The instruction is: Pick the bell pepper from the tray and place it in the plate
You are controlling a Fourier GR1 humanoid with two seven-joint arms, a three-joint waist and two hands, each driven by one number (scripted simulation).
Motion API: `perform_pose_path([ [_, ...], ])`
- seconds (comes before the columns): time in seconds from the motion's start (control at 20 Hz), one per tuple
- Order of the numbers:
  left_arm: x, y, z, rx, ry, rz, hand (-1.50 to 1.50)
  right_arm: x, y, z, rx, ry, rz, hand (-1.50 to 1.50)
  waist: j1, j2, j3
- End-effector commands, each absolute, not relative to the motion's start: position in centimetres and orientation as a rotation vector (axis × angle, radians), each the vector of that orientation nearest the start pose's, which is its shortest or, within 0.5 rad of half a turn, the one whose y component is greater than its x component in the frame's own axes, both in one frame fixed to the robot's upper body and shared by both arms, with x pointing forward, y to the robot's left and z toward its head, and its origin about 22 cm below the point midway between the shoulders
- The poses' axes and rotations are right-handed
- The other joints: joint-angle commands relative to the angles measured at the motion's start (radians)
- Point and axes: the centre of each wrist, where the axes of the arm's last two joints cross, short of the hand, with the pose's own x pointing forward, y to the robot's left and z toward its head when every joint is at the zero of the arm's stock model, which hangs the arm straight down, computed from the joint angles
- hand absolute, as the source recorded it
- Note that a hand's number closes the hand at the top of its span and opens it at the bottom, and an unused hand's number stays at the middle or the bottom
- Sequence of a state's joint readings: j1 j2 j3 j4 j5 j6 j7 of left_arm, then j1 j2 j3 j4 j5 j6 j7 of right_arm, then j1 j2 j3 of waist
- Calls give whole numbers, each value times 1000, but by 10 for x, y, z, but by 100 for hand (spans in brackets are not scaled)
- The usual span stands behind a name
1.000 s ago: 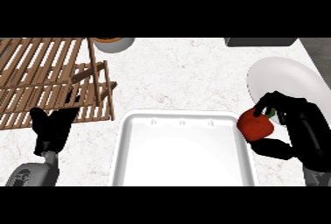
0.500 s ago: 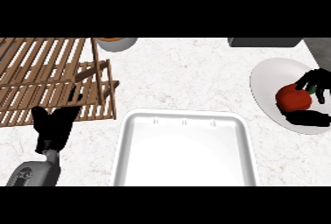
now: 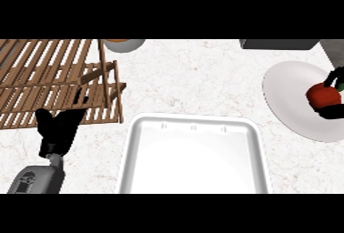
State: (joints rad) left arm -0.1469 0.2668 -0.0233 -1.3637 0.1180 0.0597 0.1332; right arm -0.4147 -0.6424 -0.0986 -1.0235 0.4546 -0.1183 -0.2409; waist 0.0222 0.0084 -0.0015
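Observation:
A red bell pepper [image 3: 322, 94] with a green stem rests over the white plate [image 3: 292, 98] at the right edge of the head view. My right hand [image 3: 332, 110] shows only as black fingers curled round the pepper, mostly cut off by the frame's edge. The white tray [image 3: 194, 157] sits at lower centre with nothing in it. My left hand [image 3: 59, 129] stands open at the lower left, fingers up, next to the wooden rack.
A slatted wooden rack [image 3: 57, 79] fills the upper left. A bowl's rim [image 3: 124, 44] shows at the top edge, and a dark grey box [image 3: 277, 44] sits at the top right beside the plate.
My right hand has carried the pepper from beside the tray's right rim to over the plate, sliding farther right towards the frame's edge. The left hand has stayed still.

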Motion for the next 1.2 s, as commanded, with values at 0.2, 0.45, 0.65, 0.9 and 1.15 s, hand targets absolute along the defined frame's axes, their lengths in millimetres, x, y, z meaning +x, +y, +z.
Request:
perform_pose_path([
  [0.2,293,291,25,165,-1422,-114,0,335,-449,64,-704,-1444,786,-150,-2,-1,3],
  [0.45,296,283,29,151,-1402,-87,0,352,-453,75,-733,-1655,714,-150,-3,-1,3],
  [0.65,289,278,13,165,-1405,-88,0,366,-424,79,-577,-1926,604,-150,-18,-6,3],
  [0.9,279,272,11,180,-1392,-65,0,347,-458,94,-362,-1994,417,-150,-38,-14,2],
  [1.15,276,288,8,160,-1396,-71,0,349,-473,102,-143,-1780,279,-150,-23,-9,1],
])
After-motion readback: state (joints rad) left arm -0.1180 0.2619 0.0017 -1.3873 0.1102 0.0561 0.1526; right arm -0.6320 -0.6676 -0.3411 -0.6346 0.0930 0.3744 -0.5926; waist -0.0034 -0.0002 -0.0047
